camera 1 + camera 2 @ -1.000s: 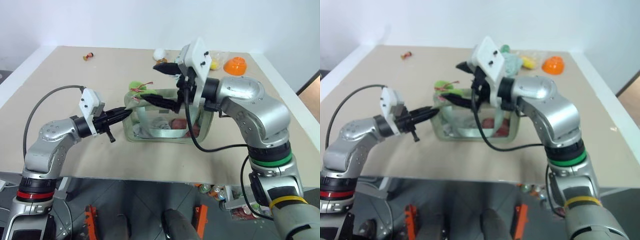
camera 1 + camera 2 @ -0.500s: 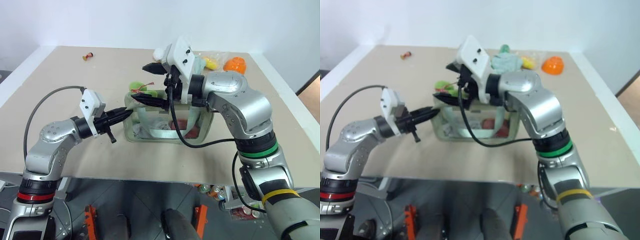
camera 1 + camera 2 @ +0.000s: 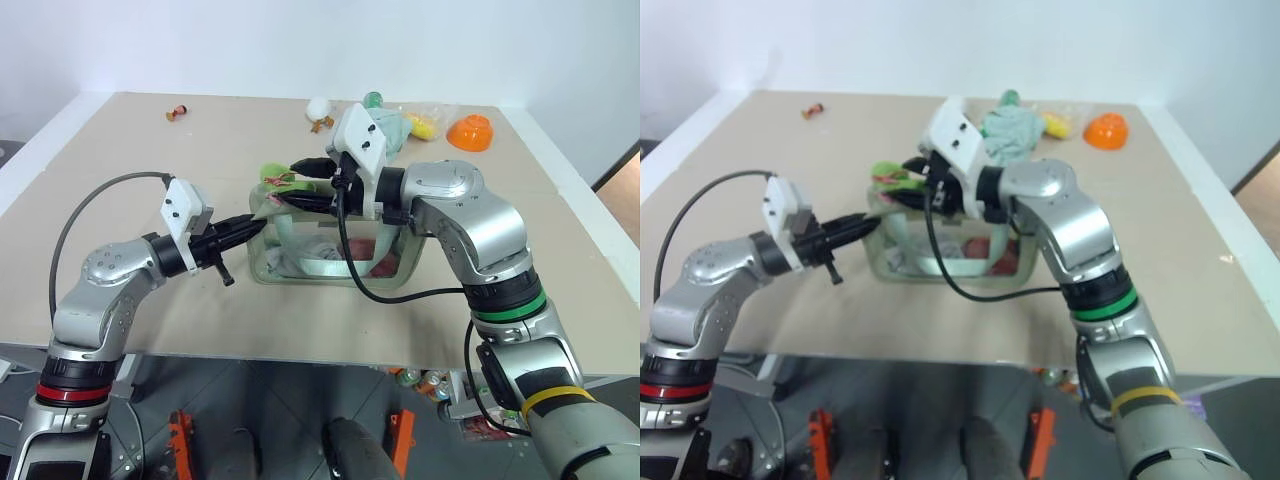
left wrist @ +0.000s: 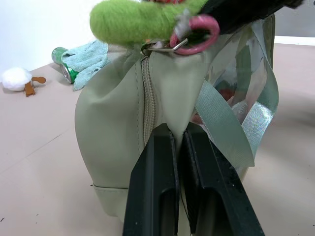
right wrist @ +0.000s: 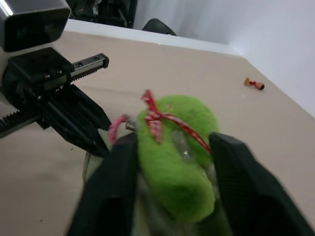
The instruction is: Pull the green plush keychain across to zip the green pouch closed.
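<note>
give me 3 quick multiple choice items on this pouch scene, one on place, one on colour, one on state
1. Where does the green plush keychain sit?
A. at the end of the green pouch that the left claw pinches
B. beside the orange bowl
C. on the floor

2. What colour is the ring on the zipper pull?
A. blue
B. pink
C. black

3. What is the left claw doing?
A. hanging open
B. shut on the pouch fabric
C. holding the bowl

Answers: 1 A, the plush lies over that end. 2 B, the left wrist view shows it pink. 3 B, its fingers pinch fabric.

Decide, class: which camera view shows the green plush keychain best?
The right wrist view: the green plush keychain sits large between that arm's black fingers. The left wrist view catches its underside; the eye views show a small patch.
</note>
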Motion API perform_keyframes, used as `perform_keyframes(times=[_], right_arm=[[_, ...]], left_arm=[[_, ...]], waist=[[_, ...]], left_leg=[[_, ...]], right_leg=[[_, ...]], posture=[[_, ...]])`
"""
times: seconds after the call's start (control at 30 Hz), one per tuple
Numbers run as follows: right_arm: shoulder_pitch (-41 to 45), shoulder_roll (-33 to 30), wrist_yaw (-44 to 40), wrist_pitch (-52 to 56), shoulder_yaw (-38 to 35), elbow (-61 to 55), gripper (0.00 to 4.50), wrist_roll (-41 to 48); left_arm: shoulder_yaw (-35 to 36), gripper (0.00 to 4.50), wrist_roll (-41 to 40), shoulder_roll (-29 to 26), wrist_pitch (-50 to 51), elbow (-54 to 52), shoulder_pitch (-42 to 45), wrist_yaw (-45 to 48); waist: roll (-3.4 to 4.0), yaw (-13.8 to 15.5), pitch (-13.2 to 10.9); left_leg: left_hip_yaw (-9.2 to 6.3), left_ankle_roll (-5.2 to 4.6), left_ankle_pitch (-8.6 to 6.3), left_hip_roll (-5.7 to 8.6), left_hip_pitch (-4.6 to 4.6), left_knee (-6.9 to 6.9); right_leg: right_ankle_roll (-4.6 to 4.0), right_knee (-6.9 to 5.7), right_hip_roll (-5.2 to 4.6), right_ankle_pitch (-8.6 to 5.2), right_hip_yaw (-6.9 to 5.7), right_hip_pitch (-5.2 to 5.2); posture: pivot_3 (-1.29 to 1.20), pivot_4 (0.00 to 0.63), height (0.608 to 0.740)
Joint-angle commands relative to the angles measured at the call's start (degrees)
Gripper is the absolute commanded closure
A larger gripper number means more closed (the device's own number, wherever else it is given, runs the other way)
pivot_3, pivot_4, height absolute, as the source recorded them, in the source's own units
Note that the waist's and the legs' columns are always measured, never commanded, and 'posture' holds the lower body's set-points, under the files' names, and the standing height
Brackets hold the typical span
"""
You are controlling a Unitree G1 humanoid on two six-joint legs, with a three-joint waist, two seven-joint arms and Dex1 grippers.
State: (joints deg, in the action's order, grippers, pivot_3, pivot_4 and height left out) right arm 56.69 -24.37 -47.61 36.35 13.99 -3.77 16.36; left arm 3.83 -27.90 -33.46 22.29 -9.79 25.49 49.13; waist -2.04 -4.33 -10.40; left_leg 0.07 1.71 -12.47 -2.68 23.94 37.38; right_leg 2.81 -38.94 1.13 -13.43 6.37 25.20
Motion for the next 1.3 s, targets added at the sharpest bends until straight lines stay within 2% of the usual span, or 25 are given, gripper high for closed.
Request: perform_keyframes(times=[0.03,0.07,0.1,0.4,0.77,0.97,1.2,1.3], right_arm=[[0.07,-0.50,-0.93,-0.82,-0.49,-1.01,3.96,-0.50],[0.03,-0.60,-1.06,-0.84,-0.61,-1.01,4.30,-0.59],[0.00,-0.83,-1.24,-0.94,-0.85,-1.00,4.41,-0.68],[0.18,-5.42,-0.63,-2.64,-5.74,-0.48,4.41,-1.38],[-6.04,-18.72,1.44,-9.44,-16.70,1.83,4.41,-3.43],[-15.91,-24.41,4.85,-10.73,-23.19,2.06,4.41,-5.26],[-30.70,-26.02,10.73,-11.53,-30.30,-0.96,4.41,-7.61],[-34.72,-25.38,12.75,-10.34,-31.14,-3.95,4.41,-7.63]], left_arm=[[-0.55,4.50,0.91,-0.30,0.06,-0.47,-0.34,-0.07],[-0.51,4.50,0.90,-0.30,0.08,-0.51,-0.40,-0.10],[-0.48,4.50,0.97,-0.33,0.07,-0.47,-0.52,-0.15],[-0.17,4.50,1.65,-0.59,0.10,0.70,-0.55,-0.66],[0.28,4.50,2.20,-1.04,-0.33,1.66,-0.55,-1.40],[0.00,4.50,2.95,-1.41,-0.88,2.58,-0.27,-1.20],[-0.21,4.50,3.27,-1.66,-0.81,2.81,-0.02,-1.51],[-0.26,4.50,3.05,-1.75,-0.47,2.86,0.28,-1.73]], waist=[[0.00,0.00,0.00],[0.00,0.00,0.00],[0.00,0.00,0.00],[0.00,0.01,0.00],[0.01,0.04,-0.01],[0.01,0.06,-0.01],[0.02,0.08,-0.01],[0.05,0.04,0.00]], left_leg=[[-0.01,0.00,0.00,0.00,0.00,0.00],[0.00,0.00,0.00,0.00,0.00,0.00],[0.00,0.00,0.00,0.00,0.00,0.00],[0.00,0.00,0.00,0.00,0.00,0.00],[0.01,0.00,0.00,0.04,0.03,0.00],[0.01,-0.01,0.01,0.03,-0.08,-0.01],[0.07,-0.01,0.01,0.04,-0.29,0.00],[0.10,-0.01,0.01,0.07,-0.32,0.01]], right_leg=[[0.00,0.00,0.00,0.00,0.00,0.00],[0.00,0.00,0.00,0.00,0.00,0.00],[0.00,0.00,0.00,0.00,0.00,0.00],[0.00,0.00,0.00,0.00,-0.01,-0.01],[0.03,0.01,-0.03,-0.03,0.00,0.00],[0.02,0.01,-0.01,-0.04,0.02,-0.09],[0.05,0.01,-0.01,-0.05,0.10,-0.28],[0.06,0.01,-0.02,-0.05,0.14,-0.31]], posture=[[0.00,0.150,0.739],[0.00,0.150,0.739],[0.00,0.150,0.739],[0.00,0.150,0.739],[0.00,0.150,0.739],[0.00,0.150,0.739],[0.00,0.150,0.739],[0.00,0.150,0.739]])
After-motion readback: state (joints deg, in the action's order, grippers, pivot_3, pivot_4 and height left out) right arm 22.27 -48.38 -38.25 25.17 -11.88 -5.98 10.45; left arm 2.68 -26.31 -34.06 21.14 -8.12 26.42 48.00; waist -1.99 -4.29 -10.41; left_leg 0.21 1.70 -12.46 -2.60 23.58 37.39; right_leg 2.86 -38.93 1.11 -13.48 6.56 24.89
